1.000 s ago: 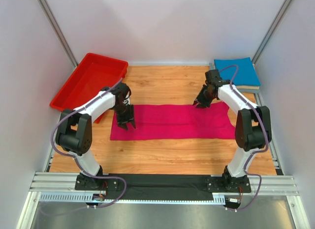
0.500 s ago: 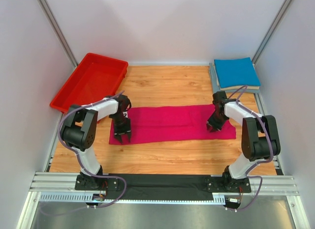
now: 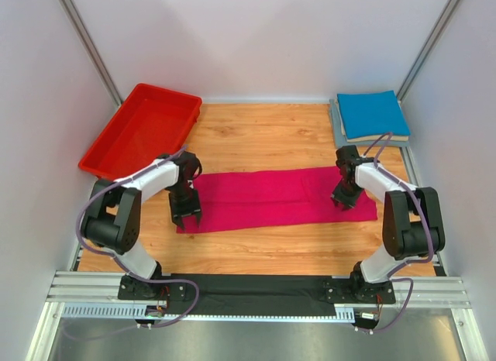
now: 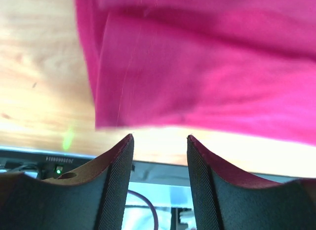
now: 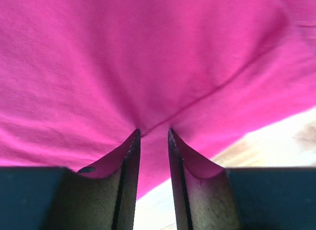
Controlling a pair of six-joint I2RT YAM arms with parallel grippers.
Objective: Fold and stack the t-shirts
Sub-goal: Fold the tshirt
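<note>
While the pink shirt (image 3: 275,198) lies as one long flat band, folded lengthwise across the table (image 3: 263,132), the left gripper (image 3: 186,216) stands with fingers apart at its near-left corner; the right gripper (image 3: 345,200) is slightly open over its puckered right end. One blue shirt (image 3: 372,115) sits folded far right, one bin (image 3: 101,148) far left; wood borders the band's long edges

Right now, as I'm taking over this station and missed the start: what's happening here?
Two arms are folding the magenta shirt, which lies as a long strip across the table. The right gripper is slightly open over its right end. The left gripper is open at the near edge of the left end, holding nothing. The blue shirt sits folded in the far right corner.
</note>
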